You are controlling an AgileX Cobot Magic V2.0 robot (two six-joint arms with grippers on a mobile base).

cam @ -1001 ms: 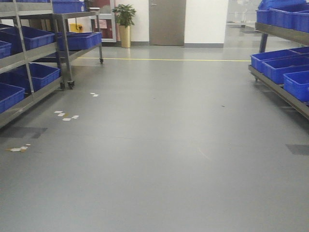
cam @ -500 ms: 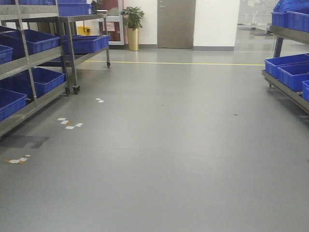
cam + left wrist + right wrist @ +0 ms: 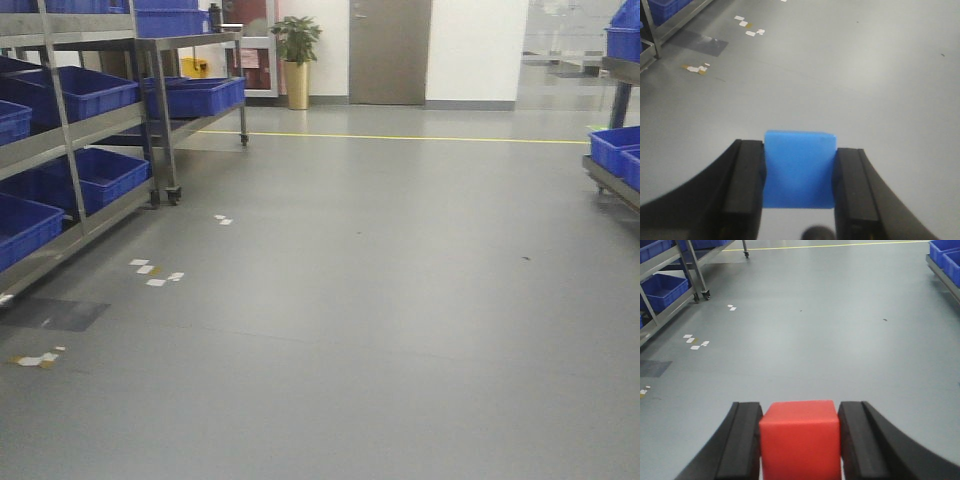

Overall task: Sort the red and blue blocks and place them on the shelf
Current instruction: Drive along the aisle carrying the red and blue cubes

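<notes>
Blue block (image 3: 799,169) btwn L fingers (image 3: 745,190); red (image 3: 800,440), R fingers (image 3: 742,445).

grey floor (image 3: 400,330) | yellow line (image 3: 400,137) | closed door (image 3: 390,50) | potted plant (image 3: 297,55) | white wall (image 3: 475,50)

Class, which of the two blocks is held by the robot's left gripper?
The blue block, clamped in the left gripper; the red block sits in the right gripper.

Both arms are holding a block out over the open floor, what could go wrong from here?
The blue block sits pinched in the left gripper, the red block in the right gripper, with only floor beneath; a slip would likely drop either. The shelf levels look filled by blue bins, so placing space may be tight.
</notes>
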